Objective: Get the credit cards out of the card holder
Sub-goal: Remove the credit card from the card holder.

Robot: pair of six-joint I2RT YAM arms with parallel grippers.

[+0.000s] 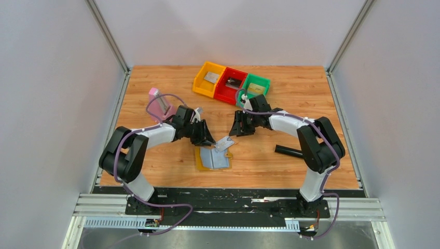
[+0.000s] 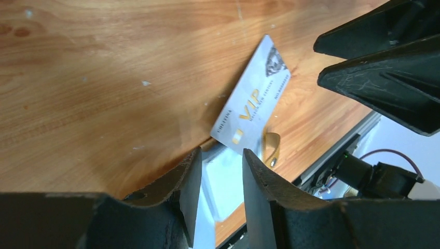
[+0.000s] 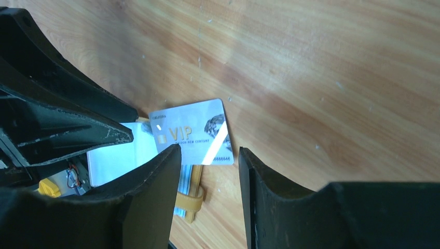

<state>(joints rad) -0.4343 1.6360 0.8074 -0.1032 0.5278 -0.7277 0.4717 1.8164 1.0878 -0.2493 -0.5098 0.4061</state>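
Note:
The card holder (image 1: 211, 160) lies open near the front edge, light blue inside up, with a mustard rim and tab. A silver VIP credit card (image 1: 224, 143) lies flat at its far right corner, partly on the holder and partly on the wood, and neither gripper holds it. My left gripper (image 1: 209, 139) is open and empty over the holder's far edge. In the left wrist view the card (image 2: 251, 101) lies beyond the fingertips and the holder (image 2: 228, 176) shows between them. My right gripper (image 1: 237, 129) is open and empty, just right of the card (image 3: 192, 132). The holder (image 3: 122, 155) is at its left.
Yellow (image 1: 200, 83), red (image 1: 222, 91) and green (image 1: 265, 83) bins stand at the back, each with a flat card-like thing inside. A pink block (image 1: 157, 100) stands behind the left arm. A black rod (image 1: 288, 151) lies at the right.

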